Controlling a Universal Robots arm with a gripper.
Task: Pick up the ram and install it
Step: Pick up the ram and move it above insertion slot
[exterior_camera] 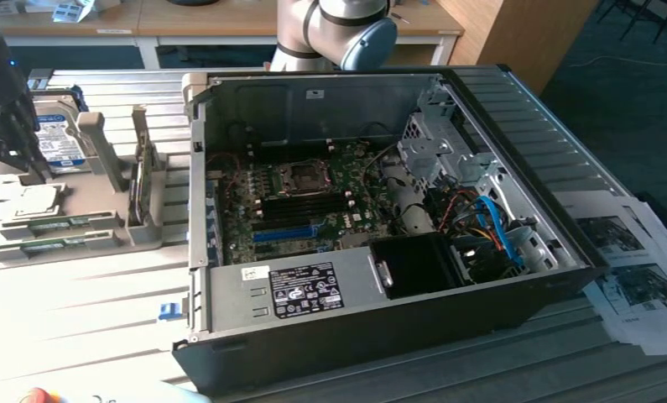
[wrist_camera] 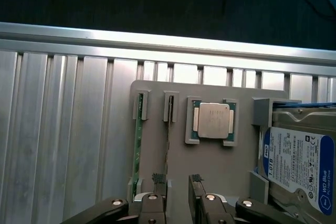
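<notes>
Two ram sticks stand on edge in slots of a grey holder tray: a green ram stick and a second ram stick beside it. The exterior view shows the same ram sticks lying along the tray's near side. My gripper hovers over the tray, open, with nothing between its fingers. One finger is right by the second stick and the other is toward the processor chip. In the exterior view the gripper is at the far left, above the tray.
A square silver processor chip and a hard drive with a blue-white label share the tray. The open computer case sits mid-table, its motherboard with black memory slots exposed. Papers lie at the exterior view's right.
</notes>
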